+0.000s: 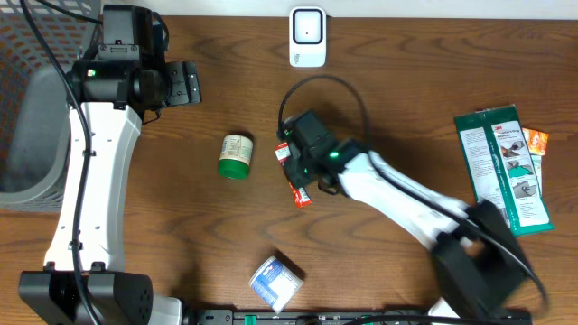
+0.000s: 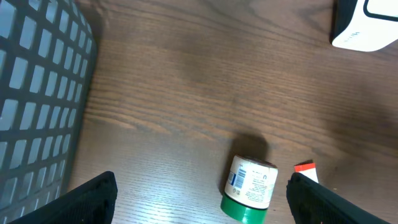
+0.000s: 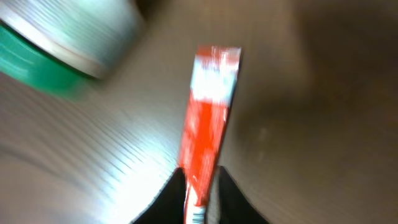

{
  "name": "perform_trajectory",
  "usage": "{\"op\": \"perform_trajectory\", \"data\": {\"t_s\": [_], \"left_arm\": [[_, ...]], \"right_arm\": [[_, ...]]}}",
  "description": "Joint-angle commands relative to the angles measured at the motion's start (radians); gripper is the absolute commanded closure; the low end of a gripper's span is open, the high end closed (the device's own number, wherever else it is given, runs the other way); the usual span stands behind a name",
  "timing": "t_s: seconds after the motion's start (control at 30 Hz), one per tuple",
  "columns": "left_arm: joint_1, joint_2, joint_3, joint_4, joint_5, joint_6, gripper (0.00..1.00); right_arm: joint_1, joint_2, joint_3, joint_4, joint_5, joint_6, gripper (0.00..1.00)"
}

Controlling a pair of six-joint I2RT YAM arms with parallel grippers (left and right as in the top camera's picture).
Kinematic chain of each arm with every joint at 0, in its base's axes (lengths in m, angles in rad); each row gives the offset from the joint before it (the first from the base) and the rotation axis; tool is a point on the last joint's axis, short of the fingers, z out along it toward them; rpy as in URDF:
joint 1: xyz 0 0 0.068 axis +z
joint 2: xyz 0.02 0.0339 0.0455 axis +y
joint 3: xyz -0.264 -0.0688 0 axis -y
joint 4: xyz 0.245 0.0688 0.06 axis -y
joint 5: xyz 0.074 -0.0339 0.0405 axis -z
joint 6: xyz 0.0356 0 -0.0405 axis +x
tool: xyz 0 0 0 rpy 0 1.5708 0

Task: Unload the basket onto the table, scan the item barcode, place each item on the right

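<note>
**Grip on red sachet [image 1: 300, 193] at right pincer [image 3: 200, 186]; left pincer [image 2: 201, 179] wide, holding nothing**

The wooden table [image 1: 397, 81] lies under both arms. A grey basket [image 1: 18, 99] stands just to the left of the left pincer, and its grid wall fills the left edge of that wrist's view. That pincer's fingers [image 2: 93, 199] are spread far apart, with only tabletop between them.

A green card package [image 1: 503, 167] lies flat, well off to the right of the right pincer. The white scanner [image 1: 307, 36] stands straight ahead of the right pincer, well apart from it, near the table's far edge. A green-capped jar [image 1: 236, 155] lies on its side near the right pincer's left. A blue-and-white box [image 1: 275, 282] sits behind that pincer, toward the robot's side.

The red sachet, the item to be scanned, sits between the right pincer's jaws. They are drawn nearly together on its near end, and the rest of it stretches away toward the jar. That wrist's view is blurred.

A small orange packet [image 1: 536, 142] pokes out beside the green package.
</note>
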State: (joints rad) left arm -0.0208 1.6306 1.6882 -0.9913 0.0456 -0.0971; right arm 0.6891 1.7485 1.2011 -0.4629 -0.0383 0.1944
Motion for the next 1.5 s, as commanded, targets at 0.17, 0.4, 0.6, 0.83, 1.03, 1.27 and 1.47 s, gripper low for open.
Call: {"op": "perform_trajectory", "data": {"t_s": [0.17, 0.4, 0.6, 0.83, 1.03, 1.27, 1.47], "left_arm": [[0.003, 0.012, -0.002, -0.003, -0.012, 0.006, 0.12], [0.003, 0.012, -0.002, -0.003, -0.012, 0.006, 0.12], [0.003, 0.012, -0.002, -0.003, -0.012, 0.006, 0.12], [0.003, 0.012, -0.002, -0.003, -0.012, 0.006, 0.12], [0.003, 0.012, -0.002, -0.003, -0.012, 0.006, 0.12], [0.003, 0.012, -0.002, -0.003, -0.012, 0.006, 0.12], [0.003, 0.012, -0.002, -0.003, -0.012, 0.006, 0.12]], "right_arm": [[-0.055, -0.198, 0.011, 0.143, 0.073, 0.011, 0.79], [-0.031, -0.064, 0.01, 0.183, 0.031, 0.1, 0.8], [0.039, 0.127, 0.01, 0.238, 0.003, 0.116, 0.8], [0.068, 0.28, 0.011, 0.318, 0.006, 0.101, 0.77], [0.033, 0.275, 0.011, 0.258, 0.092, 0.1, 0.79], [-0.038, 0.195, 0.011, 0.108, 0.101, 0.1, 0.82], [-0.063, 0.13, 0.011, -0.04, 0.1, 0.1, 0.75]]}}
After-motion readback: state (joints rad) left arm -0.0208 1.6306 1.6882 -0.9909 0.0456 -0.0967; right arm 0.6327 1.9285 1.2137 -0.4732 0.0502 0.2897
